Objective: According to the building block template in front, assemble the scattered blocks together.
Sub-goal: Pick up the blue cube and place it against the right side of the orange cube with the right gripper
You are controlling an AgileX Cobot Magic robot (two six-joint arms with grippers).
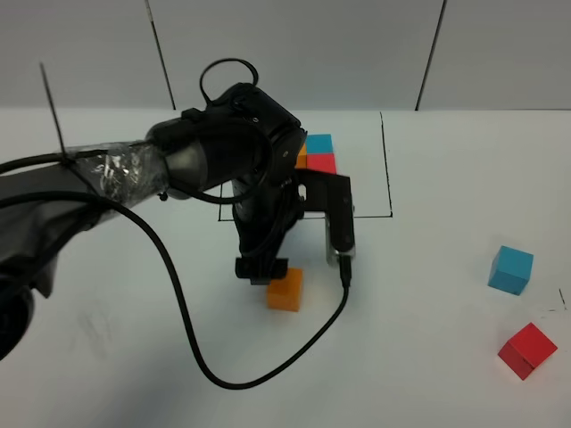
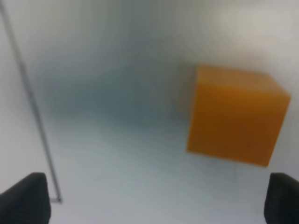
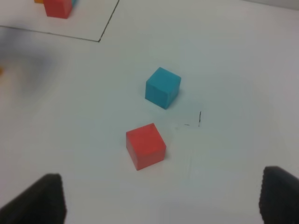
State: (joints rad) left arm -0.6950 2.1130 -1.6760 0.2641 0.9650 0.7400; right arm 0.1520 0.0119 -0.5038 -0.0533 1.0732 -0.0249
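Note:
The orange cube [image 1: 285, 290] sits on the white table just below the framed template [image 1: 319, 153], whose blue and red cubes show behind my left arm. My left gripper [image 1: 262, 270] hovers beside the orange cube, on its left. In the left wrist view the jaws stand wide apart and empty [image 2: 154, 205], and the orange cube [image 2: 236, 114] lies ahead of them, not between them. The light blue cube [image 1: 510, 269] and the red cube [image 1: 526, 349] lie at the right. The right wrist view shows the blue cube [image 3: 162, 87] and the red cube [image 3: 145, 145] ahead of my open right gripper [image 3: 161, 205].
The thin black frame line [image 1: 389, 169] borders the template; its corner shows in the right wrist view [image 3: 99, 40]. A black cable [image 1: 187, 330] loops from the left arm over the table in front of the orange cube. A small pen mark [image 3: 199, 118] lies near the blue cube.

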